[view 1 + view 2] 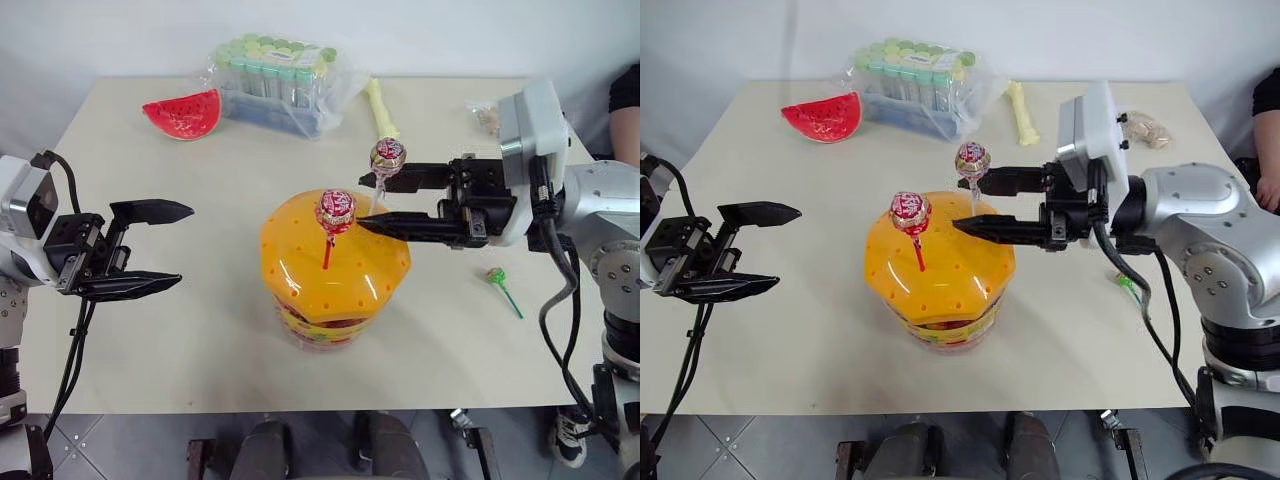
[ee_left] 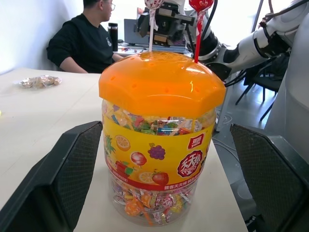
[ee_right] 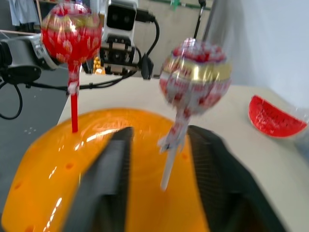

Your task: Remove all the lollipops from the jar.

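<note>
The jar (image 1: 335,270), with an orange domed lid and a clear body full of sweets, stands mid-table. Two lollipops stand in the lid's holes: one on a red stick (image 1: 335,210), one on a white stick (image 1: 388,156). A third lollipop (image 1: 497,276), on a green stick, lies on the table to the jar's right. My right gripper (image 1: 368,203) reaches in level from the right. Its fingers (image 3: 108,179) flank the white stick with a narrow gap on each side. My left gripper (image 1: 184,247) hangs open to the jar's left, its fingers (image 2: 72,179) apart from the jar.
At the table's back lie a red watermelon-slice toy (image 1: 183,113), a clear box of green-capped tubes (image 1: 275,80), a pale yellow stick toy (image 1: 381,108) and a small snack bag (image 1: 487,117). A person's arm (image 1: 627,110) shows at the right edge.
</note>
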`<state>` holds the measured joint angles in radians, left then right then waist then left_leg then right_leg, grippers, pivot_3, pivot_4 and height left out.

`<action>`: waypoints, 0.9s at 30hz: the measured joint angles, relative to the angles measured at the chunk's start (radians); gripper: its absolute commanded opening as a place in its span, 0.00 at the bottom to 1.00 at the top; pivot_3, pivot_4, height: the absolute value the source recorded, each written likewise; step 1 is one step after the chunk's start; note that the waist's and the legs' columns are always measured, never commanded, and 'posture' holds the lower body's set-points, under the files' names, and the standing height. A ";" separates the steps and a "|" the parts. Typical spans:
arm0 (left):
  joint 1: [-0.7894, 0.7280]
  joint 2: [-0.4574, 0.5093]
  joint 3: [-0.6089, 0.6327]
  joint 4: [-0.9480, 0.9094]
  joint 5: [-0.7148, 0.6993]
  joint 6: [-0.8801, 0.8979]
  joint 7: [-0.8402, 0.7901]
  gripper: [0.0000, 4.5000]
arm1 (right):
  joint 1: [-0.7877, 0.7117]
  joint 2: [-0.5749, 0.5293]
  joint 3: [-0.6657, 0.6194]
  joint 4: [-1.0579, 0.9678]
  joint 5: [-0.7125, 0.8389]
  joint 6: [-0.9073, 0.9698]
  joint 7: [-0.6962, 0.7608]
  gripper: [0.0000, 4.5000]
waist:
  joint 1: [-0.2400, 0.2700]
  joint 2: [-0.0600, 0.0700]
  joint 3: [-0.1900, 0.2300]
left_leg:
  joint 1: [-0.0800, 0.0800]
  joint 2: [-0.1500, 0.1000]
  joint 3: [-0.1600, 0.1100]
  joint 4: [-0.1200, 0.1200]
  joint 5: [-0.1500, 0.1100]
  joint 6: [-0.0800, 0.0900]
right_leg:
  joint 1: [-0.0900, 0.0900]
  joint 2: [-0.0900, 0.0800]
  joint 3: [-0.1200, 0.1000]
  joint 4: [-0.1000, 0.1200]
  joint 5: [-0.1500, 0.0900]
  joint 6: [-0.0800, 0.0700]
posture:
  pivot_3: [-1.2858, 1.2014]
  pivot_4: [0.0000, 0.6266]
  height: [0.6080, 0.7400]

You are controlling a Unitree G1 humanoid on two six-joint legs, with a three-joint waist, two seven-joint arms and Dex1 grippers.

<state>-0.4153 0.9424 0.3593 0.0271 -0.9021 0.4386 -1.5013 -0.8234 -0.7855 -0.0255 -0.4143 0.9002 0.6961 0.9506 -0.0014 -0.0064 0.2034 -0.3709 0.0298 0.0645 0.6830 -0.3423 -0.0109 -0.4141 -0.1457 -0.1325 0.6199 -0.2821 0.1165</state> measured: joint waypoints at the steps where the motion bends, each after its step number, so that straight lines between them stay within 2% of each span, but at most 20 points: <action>1: 0.001 0.000 0.003 -0.005 0.000 0.000 0.000 1.00 | -0.006 0.003 0.000 0.001 -0.001 0.000 0.000 0.14 | 0.000 0.000 0.000 | 0.000 0.000 0.000 0.000 0.000 0.000 | 0.000 0.000 0.000 0.000 0.000 0.000 | 0.52 0.24 1.00; 2: 0.003 0.000 0.008 -0.009 0.000 0.000 0.000 1.00 | -0.013 0.007 0.000 0.004 -0.004 0.000 0.000 0.05 | 0.000 0.000 0.000 | 0.000 0.000 0.000 0.000 0.000 0.000 | 0.000 0.000 0.000 0.000 0.000 0.000 | 0.52 0.24 1.00; 3: 0.003 0.000 0.014 -0.012 0.000 0.000 0.000 1.00 | -0.019 0.010 0.000 0.010 -0.007 0.000 0.002 0.01 | 0.000 0.000 0.000 | 0.000 0.000 0.000 0.000 0.000 0.000 | 0.000 0.000 0.000 0.000 0.000 0.000 | 0.52 0.24 1.00; 7: 0.008 0.000 0.020 -0.013 0.000 0.000 0.000 1.00 | -0.054 0.035 -0.005 0.040 -0.011 0.001 0.003 0.01 | -0.001 0.000 0.000 | 0.000 0.000 0.000 0.000 0.000 0.000 | 0.000 0.000 0.000 0.000 0.000 0.000 | 0.52 0.24 1.00; 14: 0.006 0.000 0.021 -0.013 0.000 0.000 0.000 1.00 | -0.151 0.053 -0.109 0.140 -0.009 -0.001 -0.050 0.01 | 0.000 0.000 0.000 | 0.000 0.000 0.001 0.000 0.000 0.000 | -0.001 0.000 0.000 0.000 0.000 0.000 | 0.52 0.24 1.00; 19: -0.003 0.000 0.022 -0.013 -0.002 0.005 0.000 1.00 | -0.154 -0.008 -0.180 0.183 -0.023 0.019 -0.094 0.01 | 0.000 0.000 0.000 | 0.000 0.000 0.001 0.000 0.000 0.000 | -0.001 0.000 0.001 0.000 0.000 0.000 | 0.52 0.24 1.00; 20: -0.011 0.000 0.016 -0.014 -0.003 0.007 0.000 1.00 | -0.136 -0.047 -0.199 0.181 -0.014 0.064 -0.116 0.01 | 0.000 0.000 0.000 | -0.001 0.000 0.001 0.000 0.000 0.000 | -0.001 0.000 0.001 0.001 0.000 0.000 | 0.52 0.24 1.00; 21: -0.011 0.004 0.021 -0.011 -0.004 0.008 0.000 1.00 | -0.070 -0.151 -0.233 0.187 0.000 0.159 -0.139 0.01 | 0.007 -0.001 0.000 | -0.001 0.000 0.000 0.000 -0.001 0.001 | -0.001 0.000 0.000 0.000 0.000 0.000 | 0.52 0.24 1.00; 23: -0.012 0.004 0.022 0.001 -0.003 0.008 0.000 1.00 | 0.073 -0.276 -0.315 0.214 0.001 0.298 -0.158 0.01 | 0.019 -0.001 -0.001 | -0.001 0.000 0.002 0.000 -0.002 0.003 | -0.001 0.000 0.001 -0.002 0.000 0.000 | 0.52 0.24 1.00; 25: -0.013 0.003 0.021 0.015 -0.002 0.008 0.000 1.00 | 0.199 -0.334 -0.355 0.225 -0.002 0.383 -0.158 0.01 | 0.020 -0.001 -0.001 | -0.001 0.000 0.004 0.000 -0.002 0.003 | -0.001 0.000 0.002 -0.002 0.000 0.001 | 0.52 0.24 1.00; 27: -0.014 0.001 0.015 0.016 -0.002 0.007 0.000 1.00 | 0.295 -0.346 -0.394 0.224 -0.016 0.407 -0.158 0.01 | 0.017 -0.001 -0.001 | 0.000 0.000 0.004 0.000 -0.002 0.003 | -0.001 0.000 0.002 -0.002 0.000 0.001 | 0.52 0.24 1.00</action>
<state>-0.4295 0.9429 0.3742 0.0432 -0.9044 0.4461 -1.5014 -0.5279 -1.1317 -0.4196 -0.1900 0.8839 1.1027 0.7922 0.0156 -0.0074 0.2028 -0.3711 0.0296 0.0690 0.6829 -0.3442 -0.0077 -0.4150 -0.1460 -0.1300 0.6183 -0.2817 0.1173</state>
